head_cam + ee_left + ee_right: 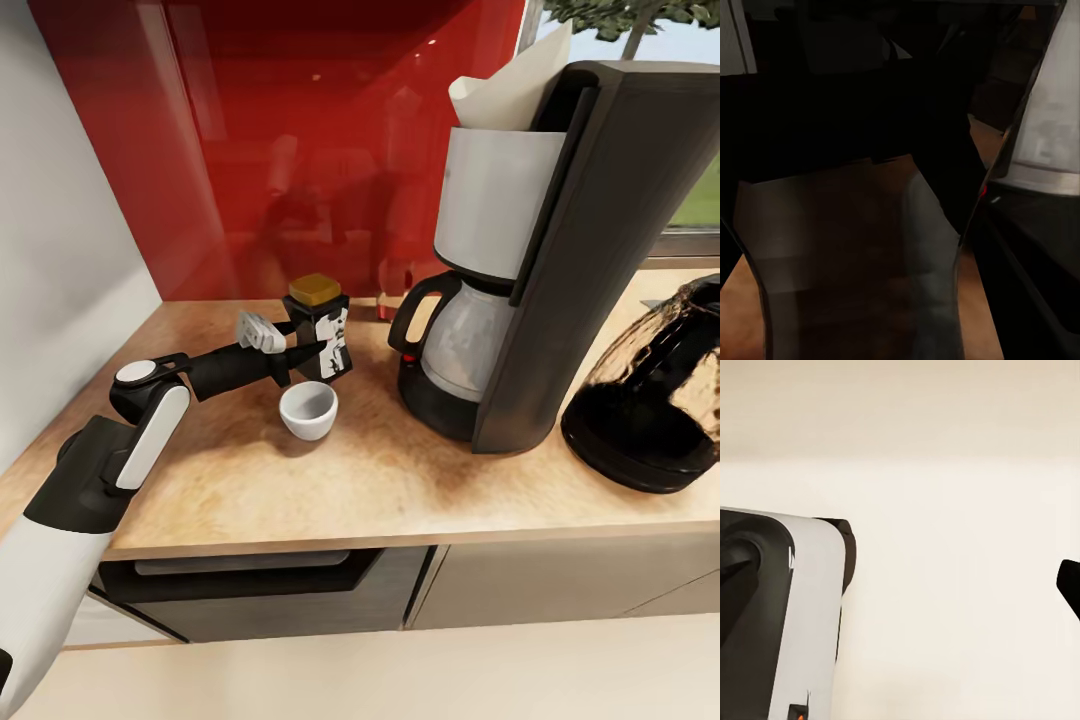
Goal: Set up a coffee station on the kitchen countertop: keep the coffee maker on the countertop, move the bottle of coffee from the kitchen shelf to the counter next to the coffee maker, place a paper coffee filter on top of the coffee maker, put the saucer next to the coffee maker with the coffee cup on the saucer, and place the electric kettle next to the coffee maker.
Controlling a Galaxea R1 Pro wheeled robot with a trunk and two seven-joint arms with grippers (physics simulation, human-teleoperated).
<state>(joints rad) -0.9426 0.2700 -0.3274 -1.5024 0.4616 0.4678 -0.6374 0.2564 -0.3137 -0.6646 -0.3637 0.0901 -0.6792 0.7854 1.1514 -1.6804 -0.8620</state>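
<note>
The bottle of coffee [322, 335], dark with a gold lid and a black-and-white label, stands slightly tilted on the wooden countertop [350, 480], left of the coffee maker [560, 250]. My left gripper [303, 352] is shut on it from the left; close up, the bottle [862, 255] is a dark translucent body. A white coffee cup [308, 410] sits on the bare counter just in front of the bottle. A paper filter [505, 90] pokes out of the coffee maker's top. The dark glass electric kettle [650, 390] stands right of the coffee maker. One fingertip [1070, 585] of my right gripper shows, with nothing held.
A red backsplash [300, 150] rises behind the counter and a grey wall [60, 250] closes its left end. The coffee maker's glass carafe [455, 345] has its handle turned toward the bottle. A dark drawer front [250, 590] lies below the counter edge. The right wrist view shows pale floor [945, 585] and my own body [780, 615].
</note>
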